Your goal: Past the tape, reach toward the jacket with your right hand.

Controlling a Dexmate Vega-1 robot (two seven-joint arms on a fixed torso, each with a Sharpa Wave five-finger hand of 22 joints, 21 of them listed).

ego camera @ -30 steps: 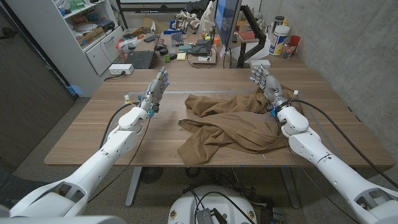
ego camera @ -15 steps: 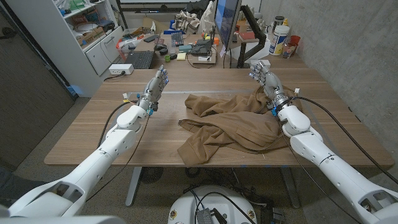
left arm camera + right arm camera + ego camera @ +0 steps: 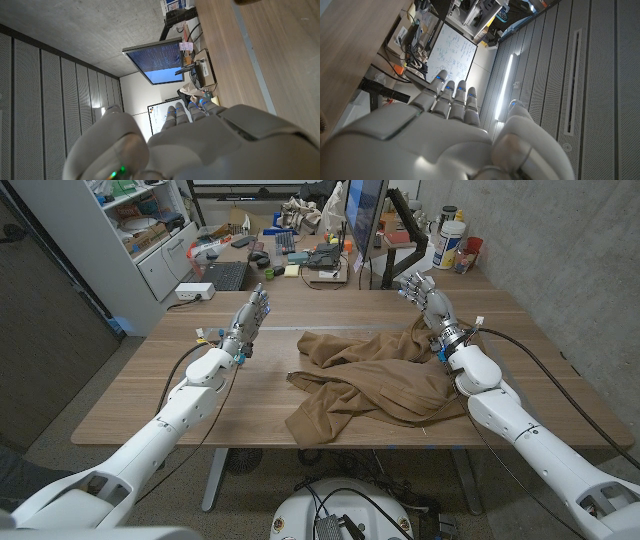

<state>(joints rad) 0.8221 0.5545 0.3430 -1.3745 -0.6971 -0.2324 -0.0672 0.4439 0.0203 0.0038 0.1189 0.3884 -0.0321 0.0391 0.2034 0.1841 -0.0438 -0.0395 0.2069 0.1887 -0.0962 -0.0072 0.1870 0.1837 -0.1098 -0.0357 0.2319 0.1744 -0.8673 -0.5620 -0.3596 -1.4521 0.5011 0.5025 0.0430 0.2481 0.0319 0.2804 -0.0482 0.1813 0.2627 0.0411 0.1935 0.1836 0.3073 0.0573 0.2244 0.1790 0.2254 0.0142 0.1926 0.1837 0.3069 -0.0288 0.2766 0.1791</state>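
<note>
A brown jacket (image 3: 370,380) lies crumpled on the wooden table (image 3: 180,400), from the middle toward the right. My right hand (image 3: 430,302) hovers over the jacket's far right corner, fingers straight and apart, pointing away from me and holding nothing. In the right wrist view the right hand (image 3: 435,135) shows its palm with its fingers stretched out. My left hand (image 3: 252,320) stands left of the jacket, apart from it, fingers extended and empty. The left wrist view shows the left hand (image 3: 200,145) from behind, with a pale strip (image 3: 252,60) running across the table beyond it.
Behind the table stands a cluttered desk with a monitor (image 3: 365,220), a keyboard (image 3: 225,275) and bottles (image 3: 450,240). A white shelf unit (image 3: 150,240) stands at the far left. A concrete wall runs along the right.
My right hand has moved a little farther from me, toward the table's far side past the jacket's far corner. The left hand and the jacket have stayed put.
</note>
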